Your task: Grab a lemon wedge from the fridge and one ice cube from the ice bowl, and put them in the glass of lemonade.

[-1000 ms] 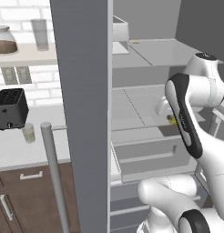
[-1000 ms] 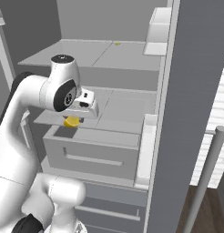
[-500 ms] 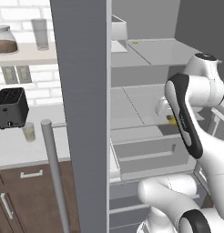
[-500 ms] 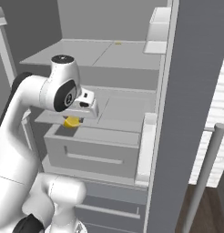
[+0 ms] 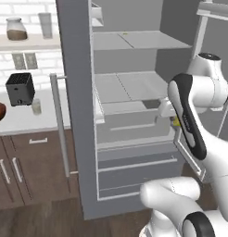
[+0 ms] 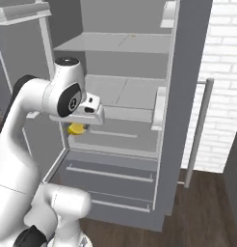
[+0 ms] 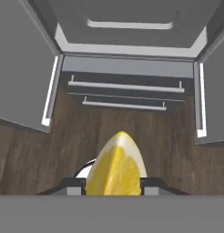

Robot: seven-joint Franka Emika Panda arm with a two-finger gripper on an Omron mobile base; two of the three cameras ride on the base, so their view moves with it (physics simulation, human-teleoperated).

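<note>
Fridge with both doors open, grey shelves bare, claw clamped on the lemon wedge in front of the drawers, dark wood floor below, toaster on the worktop beside white brick wall

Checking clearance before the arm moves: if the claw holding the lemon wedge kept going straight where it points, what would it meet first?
Probably the wood floor before the fridge; the claw points down at it, wedge leading. Depth is unclear.

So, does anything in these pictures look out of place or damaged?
Nothing looks damaged or spilled. The fridge stands with both doors open, and the pincer holds the lemon wedge in front of it.
</note>
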